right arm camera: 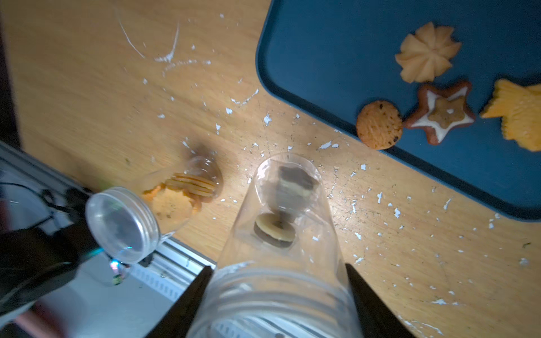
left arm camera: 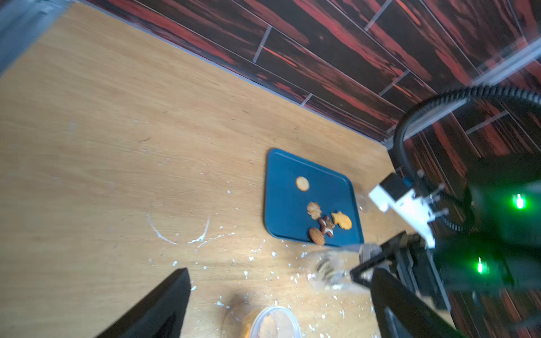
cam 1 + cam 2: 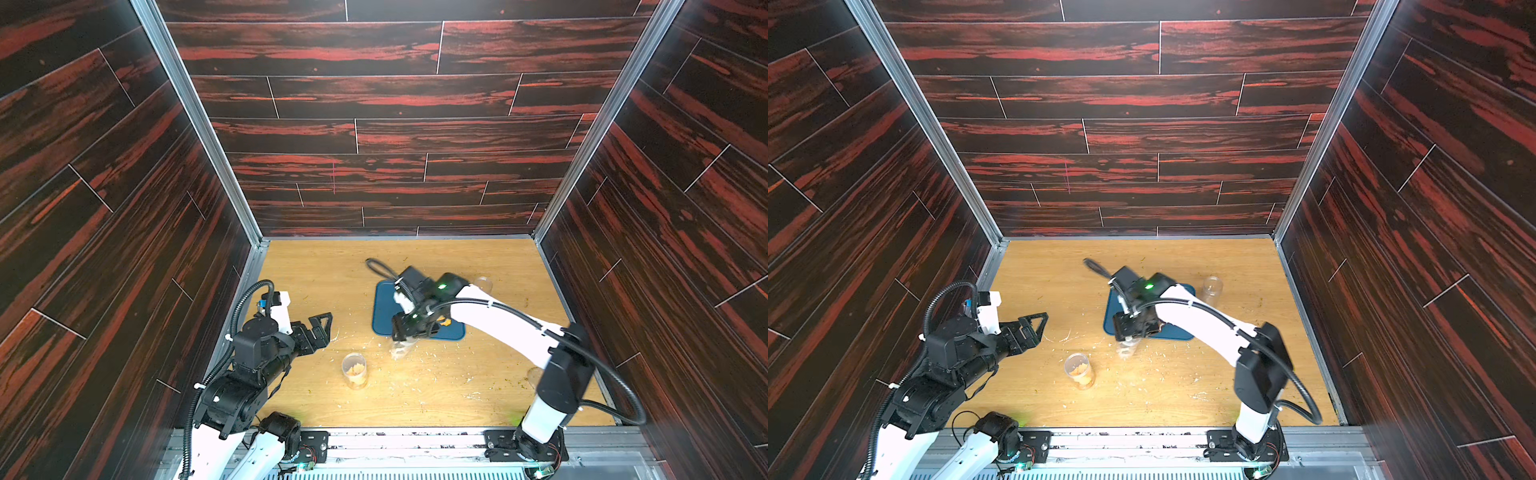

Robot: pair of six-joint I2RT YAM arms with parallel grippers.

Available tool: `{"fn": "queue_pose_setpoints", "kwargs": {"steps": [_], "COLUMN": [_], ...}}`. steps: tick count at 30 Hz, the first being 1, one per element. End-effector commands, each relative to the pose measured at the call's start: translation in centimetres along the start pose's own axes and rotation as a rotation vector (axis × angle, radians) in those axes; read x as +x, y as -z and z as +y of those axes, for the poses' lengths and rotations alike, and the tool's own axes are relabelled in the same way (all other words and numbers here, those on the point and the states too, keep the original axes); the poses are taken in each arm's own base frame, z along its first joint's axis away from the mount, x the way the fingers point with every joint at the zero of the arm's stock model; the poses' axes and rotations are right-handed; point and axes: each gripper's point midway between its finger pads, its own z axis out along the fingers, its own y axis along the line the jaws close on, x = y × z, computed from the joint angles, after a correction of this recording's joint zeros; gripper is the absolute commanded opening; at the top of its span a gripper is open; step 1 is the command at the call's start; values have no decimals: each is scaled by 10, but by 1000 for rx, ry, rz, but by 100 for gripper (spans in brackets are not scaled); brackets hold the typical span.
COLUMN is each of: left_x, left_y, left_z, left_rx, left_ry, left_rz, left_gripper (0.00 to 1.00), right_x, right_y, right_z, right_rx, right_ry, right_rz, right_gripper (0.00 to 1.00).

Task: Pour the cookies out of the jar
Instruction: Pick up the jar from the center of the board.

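- The jar (image 1: 287, 204) is gripped at its threaded neck by the right gripper (image 1: 278, 272), one black finger (image 1: 202, 281) pressed on each side.
- The jar is held with its base pointing away from the gripper, over the table (image 3: 311, 270) just beside the near edge of the tray (image 1: 322, 44). Whether the table is touched cannot be told.
- Two cookies (image 1: 275, 231) are seen inside the jar, dark brown and cream, one near the base and one nearer the middle.
- Five more cookies are spread on the blue tray: a round one (image 2: 302, 183) lies apart, while a swirl (image 1: 427, 52), a star (image 1: 442, 112), a fish shape (image 1: 518, 114) and a speckled round one (image 1: 379, 125) are clustered near the jar-side edge.
- A second jar (image 3: 354, 371) is stood upright on the table between the two arms, with golden biscuits inside.
- Pale crumbs (image 1: 354, 204) are scattered over the table around both jars.
- The left gripper (image 3: 324, 330) is held above the table's left side, its fingers spread wide with nothing between them.
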Motion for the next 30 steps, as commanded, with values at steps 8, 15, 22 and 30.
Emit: {"fn": "queue_pose_setpoints", "kwargs": {"steps": [8,15,22,30], "left_x": [11,7,11,2], "left_y": [-4,11,18,4], "left_z": [-49,-78,-97,-117], "left_rx": [256,420,554,609], "left_ry": [-290,-538,-790,-954], "left_rz": [131,100,67,42], "left_gripper": [100,100,100,100], "right_x": [-22,-30,-32,-27], "right_y": [64,91,110,138], "right_z": [13,19,30,49], "right_rx": [-392,-499,-524,-602], "right_ry": [-140,-132,-96,-52], "right_rz": [-62,-67,-53,-47], "right_gripper": [54,54,54,54]}}
